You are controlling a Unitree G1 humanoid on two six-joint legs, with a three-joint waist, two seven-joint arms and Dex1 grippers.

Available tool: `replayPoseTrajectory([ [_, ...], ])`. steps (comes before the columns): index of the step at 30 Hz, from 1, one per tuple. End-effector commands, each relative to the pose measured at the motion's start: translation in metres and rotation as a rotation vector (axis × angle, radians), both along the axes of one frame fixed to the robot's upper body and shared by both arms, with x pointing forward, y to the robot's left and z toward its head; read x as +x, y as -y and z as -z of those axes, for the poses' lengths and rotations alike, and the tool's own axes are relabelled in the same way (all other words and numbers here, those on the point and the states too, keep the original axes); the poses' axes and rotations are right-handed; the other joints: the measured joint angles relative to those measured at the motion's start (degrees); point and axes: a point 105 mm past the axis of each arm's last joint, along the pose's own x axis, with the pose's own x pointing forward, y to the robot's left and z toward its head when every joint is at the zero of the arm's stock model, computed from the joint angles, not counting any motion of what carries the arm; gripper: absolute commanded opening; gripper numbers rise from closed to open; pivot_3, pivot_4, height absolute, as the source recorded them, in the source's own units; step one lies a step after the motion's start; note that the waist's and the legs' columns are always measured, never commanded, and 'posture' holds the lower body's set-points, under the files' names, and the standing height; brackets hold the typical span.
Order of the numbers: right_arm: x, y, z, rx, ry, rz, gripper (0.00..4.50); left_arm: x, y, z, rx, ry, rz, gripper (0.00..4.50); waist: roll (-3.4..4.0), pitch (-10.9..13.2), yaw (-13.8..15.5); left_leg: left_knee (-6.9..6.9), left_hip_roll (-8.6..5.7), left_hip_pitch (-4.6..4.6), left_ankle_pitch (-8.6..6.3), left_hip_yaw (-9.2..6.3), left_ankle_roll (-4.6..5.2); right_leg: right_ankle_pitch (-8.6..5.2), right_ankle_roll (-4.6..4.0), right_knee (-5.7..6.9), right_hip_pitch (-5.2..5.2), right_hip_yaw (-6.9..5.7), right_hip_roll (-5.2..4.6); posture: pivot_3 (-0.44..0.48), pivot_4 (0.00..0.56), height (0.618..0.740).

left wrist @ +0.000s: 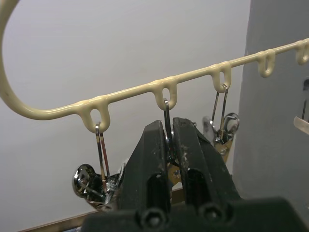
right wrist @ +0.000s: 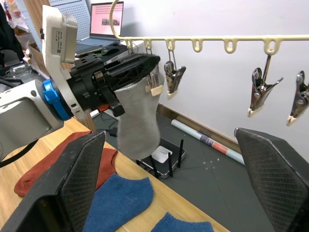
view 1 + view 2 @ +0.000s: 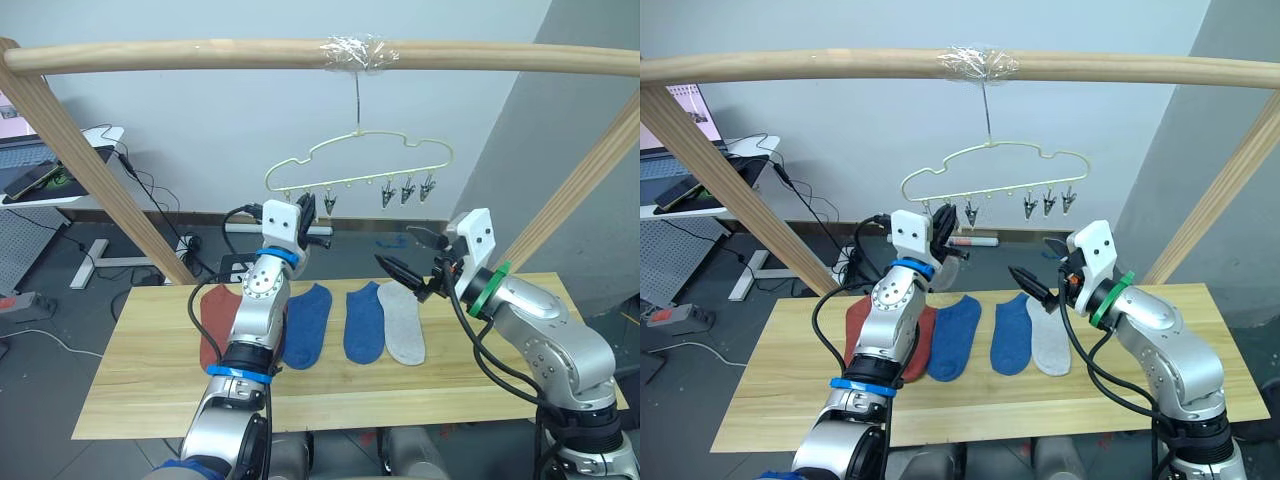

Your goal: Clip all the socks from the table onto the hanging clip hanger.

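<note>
The clip hanger (image 3: 357,168) hangs by its hook from a taped spot on a round wooden pole (image 3: 200,52) above the table (image 3: 140,375). The left gripper (image 3: 303,222) is raised to the hanger's left end, and its 2 black fingers (image 1: 157,159) are pressed together around a metal clip (image 1: 166,123) that hangs from the second loop of the wire. The left wrist view shows this grip close up, with a free clip on each side, but it does not show any fabric.

The right wrist view shows a light grey sock (image 2: 137,118) that hangs down from the left gripper's fingertips at that same clip. Whether the clip itself already bites the sock cannot be told.

The right gripper (image 3: 408,258) is held in the air over the table's right half, at about the height of the hanger's clips. Its jaws are spread wide and hold nothing.

On the table lie 2 blue socks (image 3: 308,325) side by side, with a second light grey sock (image 3: 403,325) touching the right one. A rust-red sock (image 3: 212,320) lies at the left, partly behind the left arm; the right wrist view shows its rust-red fabric (image 2: 53,164) beside a blue one. Whether 1 or 2 rust-red socks lie there cannot be told.
</note>
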Motion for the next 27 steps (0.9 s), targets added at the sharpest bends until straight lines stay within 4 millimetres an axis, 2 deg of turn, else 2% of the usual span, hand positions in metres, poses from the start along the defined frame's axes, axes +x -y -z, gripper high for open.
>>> replayPoseTrajectory([
  [1, 0.011, 0.009, 0.043, -0.161, -0.057, 0.086, 4.5, 0.0, 0.001, -0.01, 0.018, 0.025, 0.013, 0.01, -0.01, -0.01, -0.03, 0.0, 0.0, 0.0, 0.0, 0.0, 0.0, 0.0, 0.0, 0.0, 0.01, 0.0, 0.0, -0.161, 0.132, 0.74],
  [3, 0.023, 0.018, 0.086, -0.317, -0.115, 0.117, 4.5, -0.001, 0.001, -0.008, 0.022, -0.003, 0.033, 0.01, -0.02, -0.02, -0.06, 0.01, -0.01, 0.1, 0.0, 0.01, 0.0, 0.0, 0.0, -0.01, 0.11, 0.0, 0.0, -0.146, 0.134, 0.74],
  [8, 0.047, 0.025, 0.135, -0.459, -0.174, 0.118, 4.5, -0.009, -0.002, -0.008, 0.059, -0.022, 0.078, 0.01, 0.03, 0.0, -0.66, 0.03, 0.01, 0.24, 0.01, 0.01, 0.02, 0.01, 0.03, 0.05, 0.21, 0.02, 0.03, -0.111, 0.143, 0.74],
  [13, 0.054, 0.03, 0.166, -0.528, -0.271, 0.08, 4.5, -0.014, -0.011, -0.009, 0.076, -0.04, 0.063, 0.01, 0.02, 0.0, -0.95, 0.03, 0.05, 0.27, 0.03, -0.04, 0.02, 0.06, -0.01, 0.05, 0.23, 0.01, 0.09, -0.071, 0.148, 0.74],
  [19, 0.046, 0.04, 0.202, -0.553, -0.402, 0.058, 4.5, -0.02, -0.01, -0.006, 0.073, -0.057, 0.063, 0.01, 0.03, 0.0, -0.84, 0.02, 0.04, 0.26, 0.02, -0.02, 0.01, 0.22, -0.25, -0.04, 0.27, 0.06, 0.09, -0.044, 0.148, 0.74],
  [22, 0.042, 0.044, 0.21, -0.55, -0.432, 0.053, 3.9, -0.022, -0.009, -0.005, 0.073, -0.063, 0.064, 0.0, 0.02, -0.01, -0.64, 0.03, 0.05, 0.39, 0.02, -0.05, 0.02, 0.17, -0.16, 0.02, 0.37, 0.03, 0.1, -0.041, 0.151, 0.74],
  [27, 0.038, 0.048, 0.211, -0.551, -0.424, 0.051, 2.09, -0.021, -0.011, -0.004, 0.071, -0.069, 0.055, 0.0, 0.03, -0.02, -0.27, 0.05, 0.06, 0.6, 0.04, -0.03, 0.02, 0.11, 0.0, 0.07, 0.56, 0.05, 0.11, -0.046, 0.146, 0.74],
])
